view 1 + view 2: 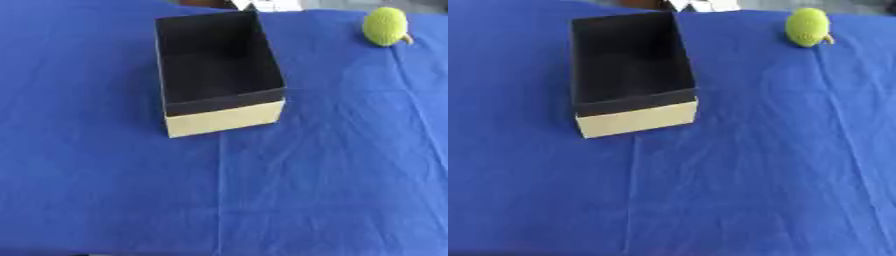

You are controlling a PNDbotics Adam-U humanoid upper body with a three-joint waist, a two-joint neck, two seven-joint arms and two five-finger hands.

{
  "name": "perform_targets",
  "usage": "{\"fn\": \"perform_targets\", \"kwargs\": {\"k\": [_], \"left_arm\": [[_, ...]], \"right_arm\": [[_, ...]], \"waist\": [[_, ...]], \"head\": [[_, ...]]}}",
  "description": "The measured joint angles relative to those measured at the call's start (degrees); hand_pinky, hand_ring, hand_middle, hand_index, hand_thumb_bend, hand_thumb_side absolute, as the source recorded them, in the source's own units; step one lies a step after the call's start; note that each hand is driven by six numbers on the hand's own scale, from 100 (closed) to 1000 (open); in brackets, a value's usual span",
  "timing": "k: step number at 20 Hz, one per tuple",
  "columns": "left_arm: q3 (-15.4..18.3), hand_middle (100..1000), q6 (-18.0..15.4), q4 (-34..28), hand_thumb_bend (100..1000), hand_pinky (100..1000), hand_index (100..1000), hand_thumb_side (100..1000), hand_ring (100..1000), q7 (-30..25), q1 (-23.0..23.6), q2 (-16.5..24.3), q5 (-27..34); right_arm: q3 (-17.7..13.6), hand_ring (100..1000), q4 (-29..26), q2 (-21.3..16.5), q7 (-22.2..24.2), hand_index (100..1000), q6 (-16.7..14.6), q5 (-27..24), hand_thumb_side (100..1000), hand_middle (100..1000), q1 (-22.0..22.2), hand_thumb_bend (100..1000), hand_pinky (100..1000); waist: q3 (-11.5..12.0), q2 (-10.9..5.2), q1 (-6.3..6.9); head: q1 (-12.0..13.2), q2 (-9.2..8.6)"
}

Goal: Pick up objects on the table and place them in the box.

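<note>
A: Item one, container?

B: One open box [220, 75], dark inside, pale card on its near outer wall. It stands left of centre toward the far side of the tabletop [332, 190], long axis running near to far and skewed slightly. Nothing is visible in it.

A: Item two, the thing to be picked?

B: One yellow-green ball-like object [385, 26], knitted-looking, with a small tan stub on its right side. It lies at the far right of the tabletop, well apart from the box and to the right of the box's far end. Roughly round, so no long axis worth noting beyond the stub.

A: Hands?

B: None on record. Neither the left nor the right hand shows in either view, so whether fingers are spread, pressed together or pinching cannot be told.

A: Which arm for the pick, then?

B: A judgement only: the object sits on the right side, so the right hand looks the nearer. The carry would then run leftward and a little nearer to reach the box opening.

A: Surface?

B: Blue cloth, creased with long fold lines running near to far. No other loose items on it.

A: Room?

B: Little shows. Past the far edge, something white and a dark strip, neither identifiable.
</note>
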Motion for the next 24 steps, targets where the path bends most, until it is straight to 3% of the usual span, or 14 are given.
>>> {"fn": "perform_targets", "kwargs": {"k": [3,5,11,13,14,15,16,18,21,24], "left_arm": [[-0.1,669,0.0,0.0,849,539,694,759,688,0.0,0.0,0.0,0.01],[-0.27,669,0.01,0.0,850,538,694,758,688,-0.01,0.0,0.0,0.01],[-0.28,669,0.05,0.0,852,538,693,758,689,0.03,0.0,0.0,0.01],[-0.28,669,0.09,0.0,851,537,693,757,689,0.07,0.0,0.0,0.03],[-0.29,670,0.09,0.0,851,537,693,757,689,0.07,0.0,-0.01,0.05],[-0.29,670,0.1,0.0,851,537,693,757,689,0.07,0.0,-0.01,0.06],[-0.29,670,0.11,0.0,852,537,693,757,689,0.07,0.0,-0.01,0.06],[-0.29,670,0.12,0.0,852,536,692,758,690,0.06,0.0,-0.01,0.07],[-0.3,670,0.17,0.0,851,536,692,758,690,0.02,0.0,-0.02,0.08],[-0.3,670,0.25,0.0,852,535,690,757,690,-0.03,0.0,-0.02,0.08]], "right_arm": [[0.2,944,1.26,0.9,2.67,1000,-2.66,2.69,659,920,-0.16,100,909],[0.39,946,1.64,1.26,4.42,979,-4.38,4.22,584,910,-0.31,160,908],[0.45,953,2.05,1.28,9.73,978,-9.34,8.78,493,883,0.03,221,916],[0.35,949,2.45,1.36,11.47,984,-10.67,9.61,404,871,0.03,253,919],[0.25,947,2.67,1.43,12.33,988,-11.25,9.79,316,871,0.03,293,920],[0.1,947,2.73,1.56,13.25,989,-11.75,9.88,302,872,0.02,299,921],[-0.02,939,2.73,1.62,14.15,974,-12.15,9.89,203,866,0.01,336,922],[-0.44,928,2.66,1.64,16.0,932,-12.54,9.86,100,857,-0.02,379,922],[-0.63,925,2.57,1.65,18.78,943,-12.23,9.81,100,859,-0.02,450,924],[-0.88,924,2.16,1.65,21.59,954,-11.42,9.82,100,871,-0.04,350,931]], "waist": [[-0.01,0.0,0.0],[0.01,0.0,0.0],[0.14,0.0,0.0],[0.14,0.0,0.0],[0.13,0.0,0.0],[0.13,0.0,0.0],[0.13,0.0,0.0],[0.13,0.0,0.0],[0.12,0.0,0.0],[0.12,0.0,0.0]], "head": [[-0.12,0.0],[-0.21,0.01],[-0.28,0.01],[-0.31,0.01],[-0.32,0.01],[-0.33,0.01],[-0.34,0.01],[-0.38,0.01],[-0.51,0.0],[-0.6,0.0]]}}
